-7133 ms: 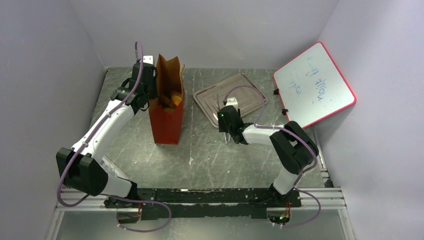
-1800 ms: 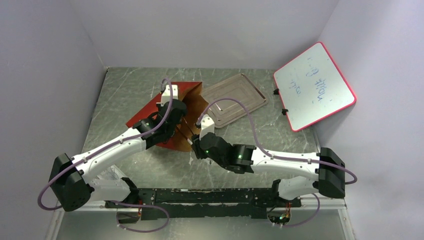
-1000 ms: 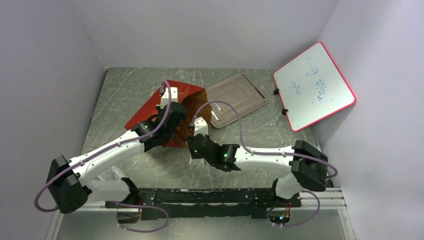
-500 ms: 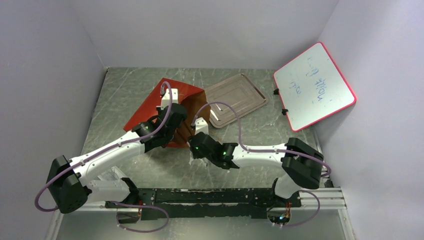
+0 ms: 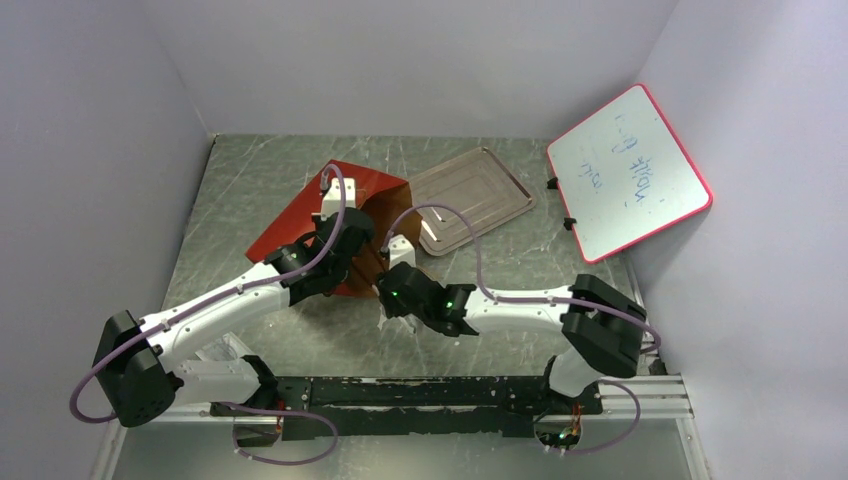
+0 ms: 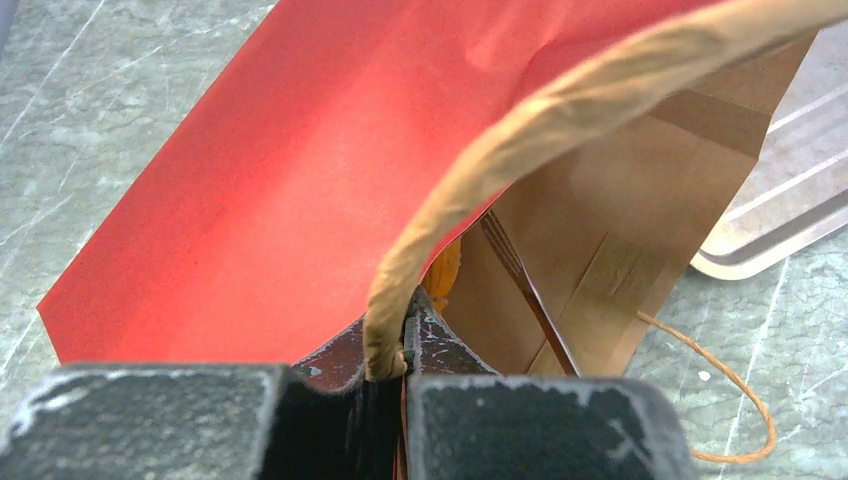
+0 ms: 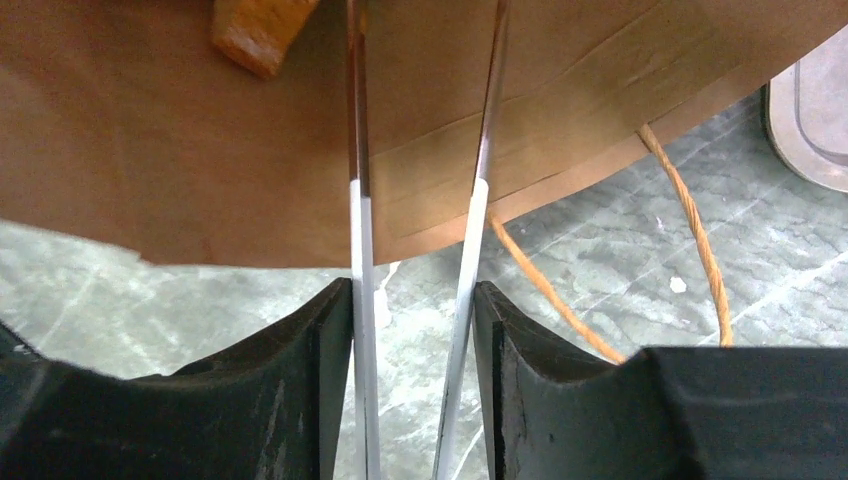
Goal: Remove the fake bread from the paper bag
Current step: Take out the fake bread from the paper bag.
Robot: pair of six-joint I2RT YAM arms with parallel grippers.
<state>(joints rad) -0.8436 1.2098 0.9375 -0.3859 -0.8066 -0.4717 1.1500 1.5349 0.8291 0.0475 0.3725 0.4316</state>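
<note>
Over the green-veined table (image 5: 300, 160), the paper bag (image 5: 300, 210) is seen tipped on its side, red face up, its brown-lined mouth turned toward the grey tray (image 5: 480, 190). The left arm is stretched diagonally from its base at the near-left corner, and the left gripper (image 6: 405, 345) is clamped on the rim of the bag's mouth, beside a twisted paper handle. The right arm is folded back low across the table from the near-right, and the right gripper (image 7: 415, 300) is pointed into the mouth, the thin arms of the tongs in its grip held a narrow gap apart with nothing seen between them. The fake bread (image 7: 258, 30) is found inside the bag, one orange piece lying on the kraft lining just left of the tongs. A cord handle (image 7: 700, 240) is looped loose on the table. A red-framed whiteboard (image 5: 625, 170) is propped against the right wall.
</note>
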